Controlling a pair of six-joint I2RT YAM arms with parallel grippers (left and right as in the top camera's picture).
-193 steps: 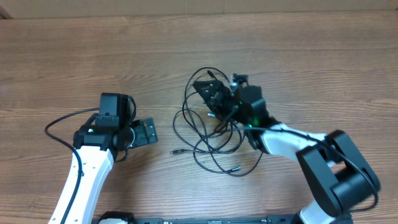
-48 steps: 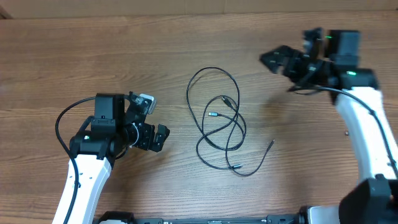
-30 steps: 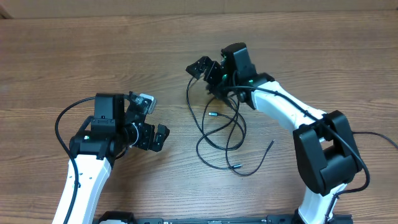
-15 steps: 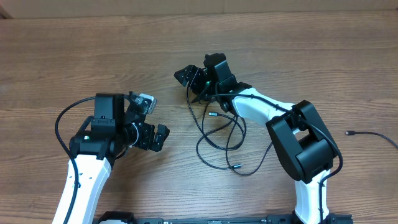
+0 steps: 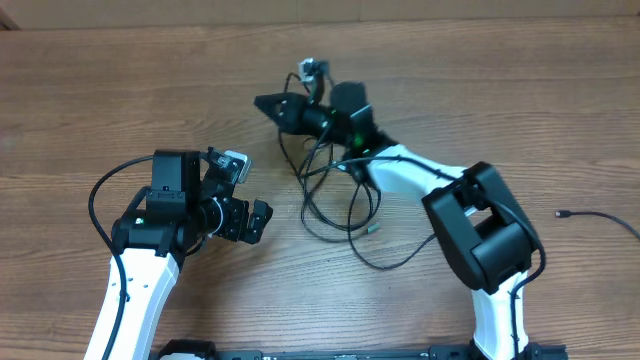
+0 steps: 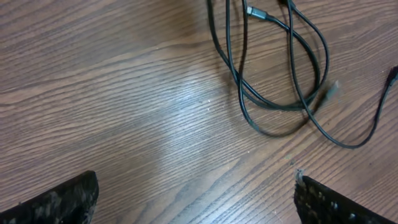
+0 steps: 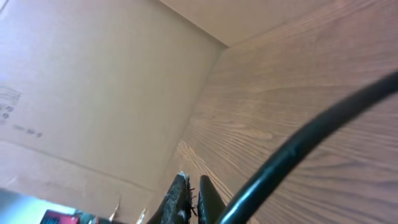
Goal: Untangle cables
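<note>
The cables [image 5: 335, 195] lie as a tangle of thin black loops on the wooden table at the middle, with a silver-tipped plug [image 5: 370, 228] at the lower right. My right gripper [image 5: 262, 101] reaches far left behind the tangle and is shut on one cable that rises to it. In the right wrist view its fingers [image 7: 189, 177] are pressed together and that cable [image 7: 298, 146] runs out beside them. One separate cable [image 5: 595, 215] lies at the right edge. My left gripper [image 5: 250, 190] stands open left of the tangle, apart from it. Its wrist view shows the loops [image 6: 273, 106] ahead of the gripper [image 6: 196, 200].
A cardboard wall [image 7: 93, 74] stands along the table's far edge [image 5: 450, 12]. The left arm's own thick black wire [image 5: 100, 200] loops out to its left. The right arm's white link [image 5: 420, 175] stretches over the tangle's right side.
The right gripper has shut and swung further left and away. The tangle has been dragged left and upward with it. The left arm has moved a little.
</note>
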